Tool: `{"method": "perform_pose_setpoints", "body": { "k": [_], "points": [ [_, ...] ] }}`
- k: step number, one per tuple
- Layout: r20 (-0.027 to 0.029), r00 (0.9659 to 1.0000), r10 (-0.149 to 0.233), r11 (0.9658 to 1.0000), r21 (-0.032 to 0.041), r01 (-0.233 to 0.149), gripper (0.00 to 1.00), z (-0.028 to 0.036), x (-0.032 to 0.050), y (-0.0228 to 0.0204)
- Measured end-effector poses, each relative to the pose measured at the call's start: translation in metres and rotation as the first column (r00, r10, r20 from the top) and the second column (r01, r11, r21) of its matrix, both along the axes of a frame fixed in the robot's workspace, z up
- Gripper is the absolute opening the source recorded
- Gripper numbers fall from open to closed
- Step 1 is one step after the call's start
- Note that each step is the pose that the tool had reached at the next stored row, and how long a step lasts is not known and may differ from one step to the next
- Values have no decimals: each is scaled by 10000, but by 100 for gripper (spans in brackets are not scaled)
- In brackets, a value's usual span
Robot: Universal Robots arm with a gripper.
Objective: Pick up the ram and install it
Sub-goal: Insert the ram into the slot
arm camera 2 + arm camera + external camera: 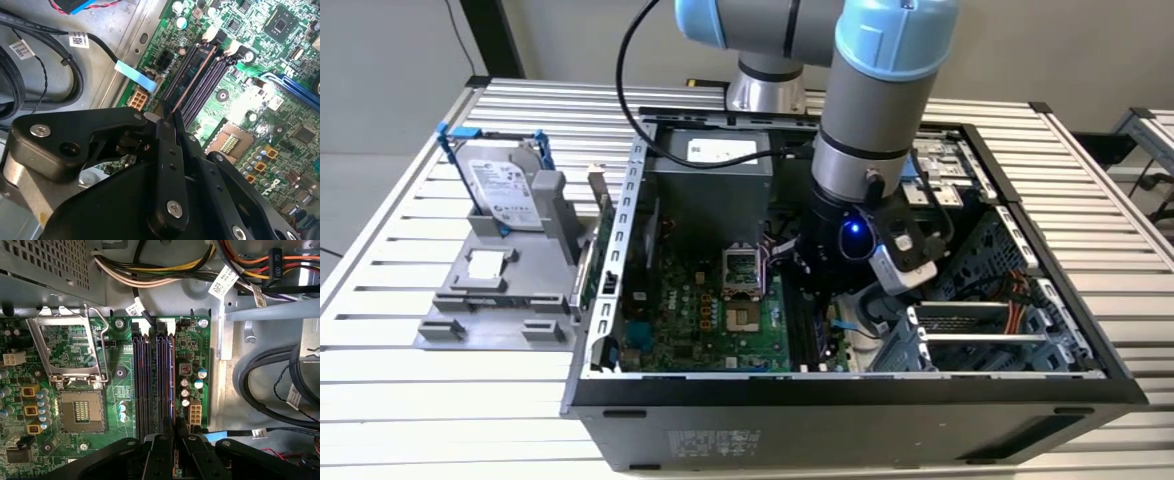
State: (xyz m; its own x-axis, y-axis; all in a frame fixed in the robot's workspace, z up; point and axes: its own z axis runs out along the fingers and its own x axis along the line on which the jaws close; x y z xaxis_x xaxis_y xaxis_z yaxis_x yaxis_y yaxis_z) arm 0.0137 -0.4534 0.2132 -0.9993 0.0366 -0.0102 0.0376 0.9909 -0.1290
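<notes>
Exterior view: a slatted metal surface (440, 400) under a plain grey wall (400, 60). At the middle of the frame, an open computer case (854, 425) lying on its side, green motherboard (707, 320) facing up. Toward the exterior view's left, a hard drive (500, 190) in a blue frame, propped on a grey stand, well apart from the work. From the upper middle, the arm (867, 150) reaching straight down into the case, just beside the motherboard's edge on the exterior view's right.

Second wrist view: black hand (170, 117) pinched almost fully together on the middle of the ram (195, 75). Ram seen nearly edge-on: a thin, dark stick with a reddish top edge, standing on its long edge. Long axis straight away from the fingers (172, 165), parallel to the memory slots (212, 80) and over the outermost one, next to the bare metal of the case. Cannot tell whether fully seated.

First wrist view: same narrow grip of the hand (175, 432). Ram (173, 390) as a fine line along the slot farthest from the processor socket (80, 412), pointing toward bundled cables (165, 270).
</notes>
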Motion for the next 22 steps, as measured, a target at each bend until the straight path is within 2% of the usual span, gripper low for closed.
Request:
{"method": "perform_pose_setpoints", "body": {
  "k": [2,8,9,12,17,20,22],
  "points": [
    [2,10000,-1,10000,20,1,0,-12,0,-5],
    [-1,10000,-1,10000,5,1,0,-11,0,-8],
    [-1,10000,-1,10000,5,1,100,-11,0,-8],
    [-5,10000,-18,10000,3,18,100,6,0,-10],
    [-39,9999,-136,9999,9,136,100,179,0,-10],
    [-67,9999,-144,9999,18,144,100,214,0,-11],
    [-67,9999,-144,9999,26,144,100,217,0,-10]
  ]
}}
